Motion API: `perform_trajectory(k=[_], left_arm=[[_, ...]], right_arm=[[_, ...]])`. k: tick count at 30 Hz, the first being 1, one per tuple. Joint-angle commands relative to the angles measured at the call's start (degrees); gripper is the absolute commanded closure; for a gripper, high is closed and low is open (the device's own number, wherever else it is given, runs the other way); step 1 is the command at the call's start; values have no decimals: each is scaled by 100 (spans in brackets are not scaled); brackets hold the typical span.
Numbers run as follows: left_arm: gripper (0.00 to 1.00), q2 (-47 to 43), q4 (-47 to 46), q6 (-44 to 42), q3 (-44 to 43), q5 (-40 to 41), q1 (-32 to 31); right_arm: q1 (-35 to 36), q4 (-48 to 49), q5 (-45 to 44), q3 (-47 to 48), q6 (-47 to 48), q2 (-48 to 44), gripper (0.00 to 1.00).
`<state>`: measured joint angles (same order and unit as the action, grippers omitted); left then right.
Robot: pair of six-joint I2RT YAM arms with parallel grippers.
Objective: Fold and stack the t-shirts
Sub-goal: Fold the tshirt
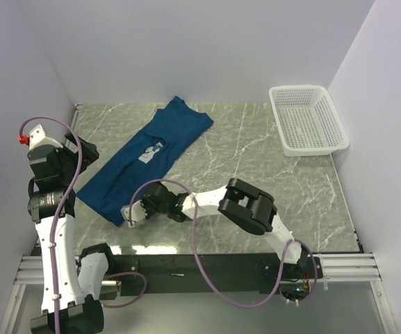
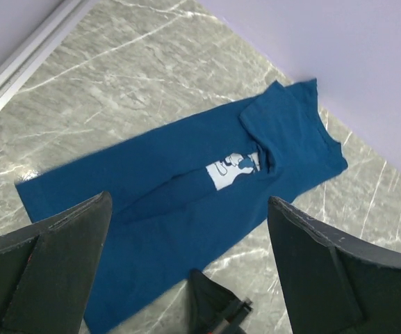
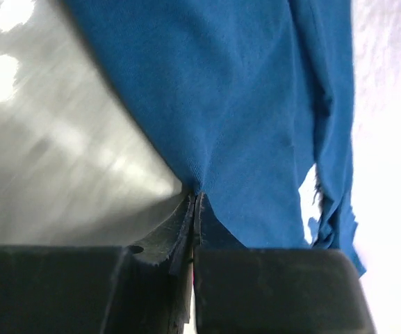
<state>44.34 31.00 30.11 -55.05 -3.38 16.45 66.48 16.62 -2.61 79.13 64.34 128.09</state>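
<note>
Pinching the near end of the t-shirt with the right gripper, jaws pressed fully together on a ridge of blue cloth right at the hem, low against the table.

Finding the cloth running away from that grip on a diagonal, long axis going from near-left toward far-right. Seeing it folded lengthwise into a narrow strip, with the pale print showing about midway and the neck end farthest off, close to the back wall.

Judging the coming move as drawing this near end sideways to the right, so swinging the strip straight front-to-back rather than leaving it on that diagonal.

Hovering above the strip's left side with the left gripper, fingers spread wide and holding nothing, looking down along the cloth's length. Sitting nearer to the strip's left edge and middle, well apart from the hem held by the right.

Leaving the far end unpinned, so risking a slide of the whole strip if dragged flat instead of lifted.

Noting, at the far right corner and well apart from the shirt, the white mesh basket, with nothing visible inside it.
</note>
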Motion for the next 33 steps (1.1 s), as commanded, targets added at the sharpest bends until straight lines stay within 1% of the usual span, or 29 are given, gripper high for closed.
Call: perform_trajectory(k=[1,3,4,7,8,9,10,11,12,13,14,15,16,18,19,20,21,22,23,24,25,26,27,28,30,33], left_arm=[[1,-66,-16,-198,-24,-242,-1],[1,-39,-33,-242,-15,-400,-1],[1,4,-33,-242,-6,-444,-1],[1,101,-138,-172,125,-865,8],[1,119,-252,-102,248,-980,8],[1,154,-331,-67,327,-1337,8],[1,241,-410,-23,398,-1489,8],[1,294,-628,91,572,-1682,8],[1,382,-744,161,678,-1919,-1],[1,618,-858,266,775,-2426,8],[1,785,-964,502,872,-2692,-1],[1,987,-1139,592,1012,-2938,-45],[1,1433,-1236,671,1074,-3219,-115],[1,1892,-1473,777,1092,-3135,-623],[1,2338,-1535,821,1066,-3003,-860],[1,2578,-1579,943,901,-2672,-1376],[1,2832,-1702,1031,812,-2555,-1581],[1,3357,-1894,1128,707,-2432,-1809],[1,3632,-1948,1294,410,-2031,-2116],[3,3922,-2019,1339,250,-1896,-2215],[6,4525,-1993,1392,66,-1695,-2277],[8,4836,-1932,1462,-345,-1475,-2347],[10,5135,-1871,1472,-540,-1134,-2365],[11,5677,-1766,1489,-742,-1000,-2365],[16,6311,-1616,1428,-1200,-832,-2383],[19,6780,-1255,1261,-1754,-542,-2462]], right_arm=[[-108,-771,566,-564,-79,-896,100],[-196,-1142,884,-1126,78,-1381,100],[-318,-1822,1207,-1328,253,-1897,100],[-582,-2513,1517,-2294,869,-2725,100],[-810,-2889,1570,-2810,1001,-3242,100],[-951,-3023,1562,-3059,1115,-3482,100],[-1109,-3320,1597,-3314,1203,-3971,100],[-1502,-3419,1588,-3813,1309,-4202,97],[-1680,-3437,1501,-4096,1457,-4448,84],[-1891,-3429,1422,-4342,1520,-4677,50],[-2084,-3533,1352,-4684,1555,-5123,34],[-2582,-3656,1351,-4792,1660,-5336,28],[-2805,-3901,1377,-4871,1722,-5747,15],[-3218,-4035,1360,-4978,1766,-6102,14],[-3568,-4122,1421,-4969,1758,-6242,13],[-3737,-4236,1474,-4908,1732,-6444,13],[-3878,-4237,1544,-4855,1514,-6533,13],[-4088,-4194,1718,-4803,1312,-6603,12],[-4151,-4028,1772,-4637,1040,-6717,12],[-4186,-3913,1799,-4531,332,-6762,12],[-4283,-3590,1843,-4425,-145,-6815,12],[-4362,-3526,2148,-4163,-567,-6841,12],[-4441,-3456,2290,-4004,-1433,-6850,11],[-4494,-3377,2439,-3880,-1859,-6850,11],[-4600,-3297,2817,-3520,-2694,-6780,11],[-4652,-3166,3143,-3352,-3162,-6832,10]])
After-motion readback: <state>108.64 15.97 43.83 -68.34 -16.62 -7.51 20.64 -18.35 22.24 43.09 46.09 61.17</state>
